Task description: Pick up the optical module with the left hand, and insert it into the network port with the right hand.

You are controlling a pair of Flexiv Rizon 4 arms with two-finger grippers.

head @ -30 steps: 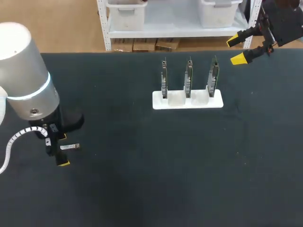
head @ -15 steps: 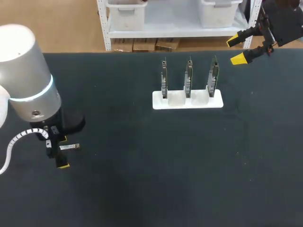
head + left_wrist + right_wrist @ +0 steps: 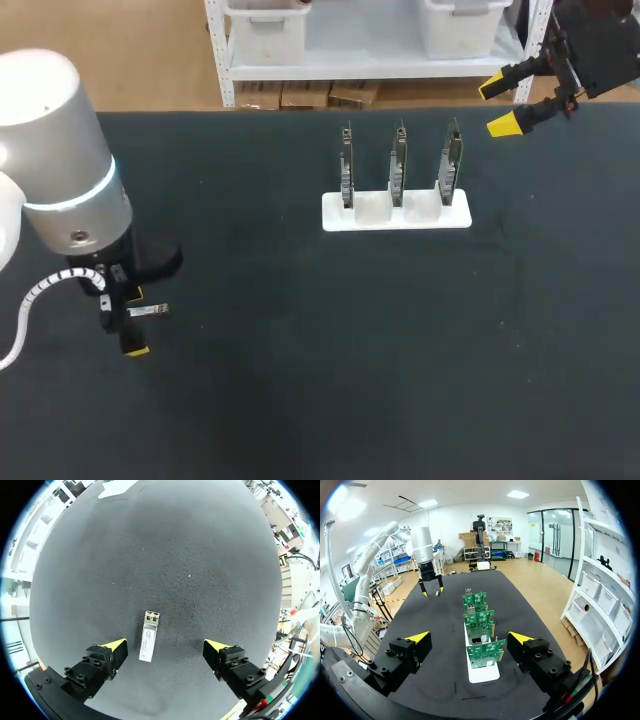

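Left end effector (image 3: 165, 646) spread wide over the optical module (image 3: 148, 642): light, rigid, probably slick metal. Pinch its long sides.

You're looking at a dark matte table (image 3: 400, 350) that is carrying two things. A white stand (image 3: 396, 212) is sitting flat on it toward the far edge, and three green circuit boards (image 3: 398, 165) are standing upright in it in a row. The small silver optical module (image 3: 148, 642) is lying flat on the bare surface, well apart from the stand, nearer the robot and off to the stand's left, roughly parallel to the row.
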